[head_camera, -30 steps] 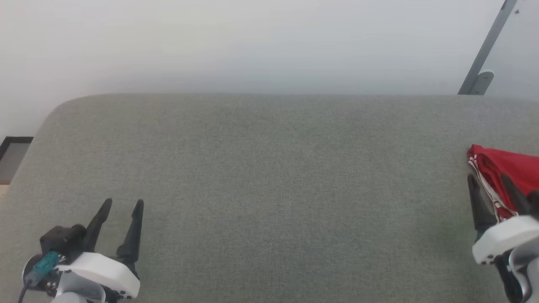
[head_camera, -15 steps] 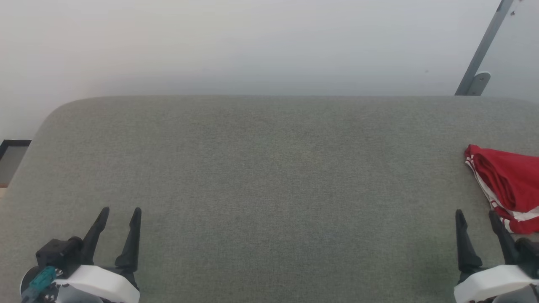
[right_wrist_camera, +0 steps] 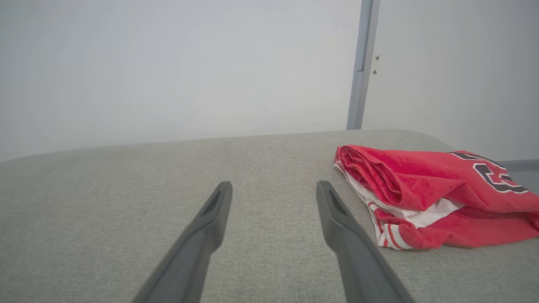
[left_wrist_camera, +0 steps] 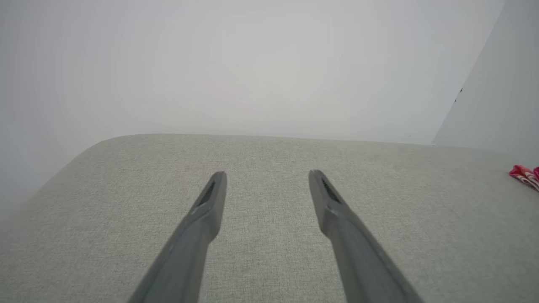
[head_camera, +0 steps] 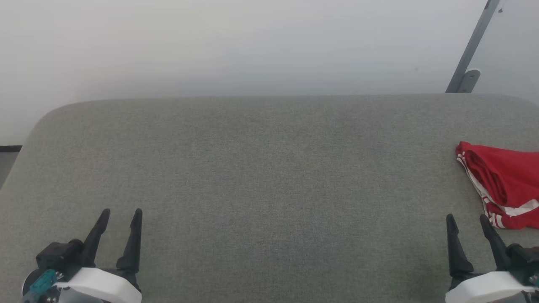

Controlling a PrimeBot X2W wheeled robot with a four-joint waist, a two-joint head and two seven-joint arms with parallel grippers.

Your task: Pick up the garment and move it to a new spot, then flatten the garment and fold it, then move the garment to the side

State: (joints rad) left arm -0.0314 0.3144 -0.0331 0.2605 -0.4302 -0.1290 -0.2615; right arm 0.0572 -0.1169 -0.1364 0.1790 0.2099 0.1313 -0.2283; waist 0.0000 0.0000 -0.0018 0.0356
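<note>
The garment is a bright red jersey with white striped trim, lying folded at the right edge of the grey padded surface. In the right wrist view the garment lies just right of my fingers, its black letters outlined white showing on top. My right gripper stands open at the lower right, close to the jersey's near corner but apart from it. Over bare fabric at the lower left, my left gripper is open with nothing in it. A red sliver of the garment shows far right in the left wrist view.
A pale wall rises behind the surface. A grey metal post with a bracket stands at the back right. The surface's rounded left corner drops off toward a dark floor strip.
My right gripper has drawn back from the jersey toward me. The left gripper has drawn back slightly. The head camera has turned a little, shifting the whole picture left.
</note>
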